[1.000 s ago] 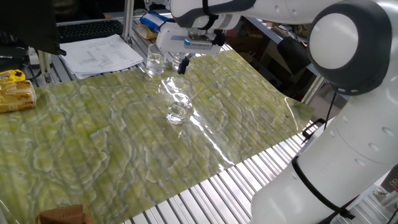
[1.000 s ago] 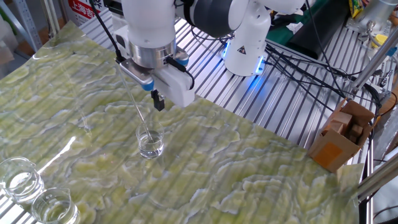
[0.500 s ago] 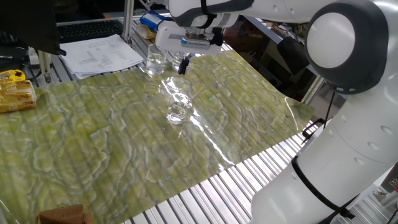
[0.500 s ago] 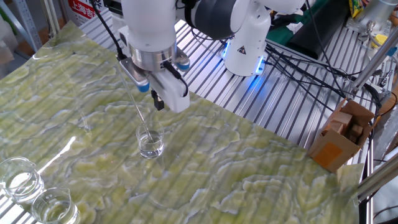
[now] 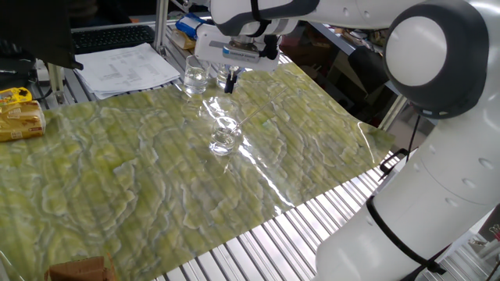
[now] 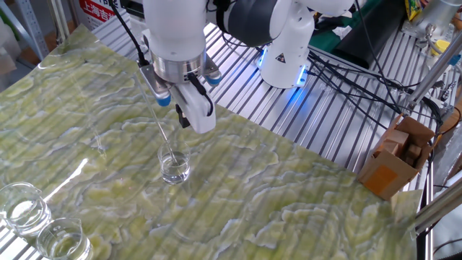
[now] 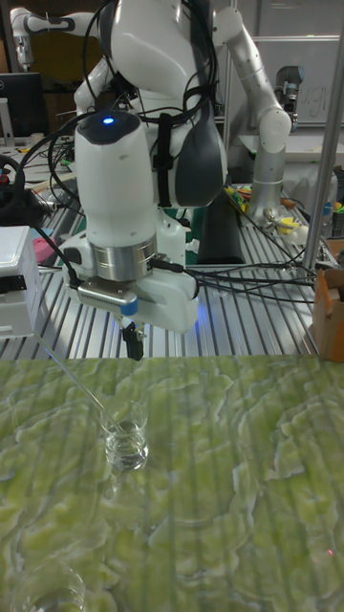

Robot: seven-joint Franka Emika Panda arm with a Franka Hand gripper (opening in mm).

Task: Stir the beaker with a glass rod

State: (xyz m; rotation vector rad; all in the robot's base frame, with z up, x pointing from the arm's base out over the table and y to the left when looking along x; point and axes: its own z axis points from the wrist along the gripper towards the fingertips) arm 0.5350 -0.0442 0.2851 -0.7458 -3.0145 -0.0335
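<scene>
The beaker (image 5: 224,136) (image 6: 175,167) (image 7: 125,442) stands upright on the green mat, clear, with a little liquid. The glass rod (image 7: 81,387) (image 6: 163,135) leans inside it, lower end at the bottom, upper end sticking out over the rim; in one fixed view it shows only faintly (image 5: 244,117). My gripper (image 5: 229,80) (image 6: 185,119) (image 7: 134,346) hangs above and just behind the beaker, pointing down. Its dark fingertips sit together as one narrow tip, with nothing between them. The rod is not in its grasp.
Two other clear beakers (image 6: 22,206) (image 6: 63,238) stand at the mat's edge; one of them (image 5: 195,78) is close behind the gripper. Papers (image 5: 129,66) and a yellow pack (image 5: 19,117) lie beyond the mat. A cardboard box (image 6: 397,155) sits on the slatted table.
The hand has turned about its vertical axis while staying above the beaker. Beaker and rod have not moved.
</scene>
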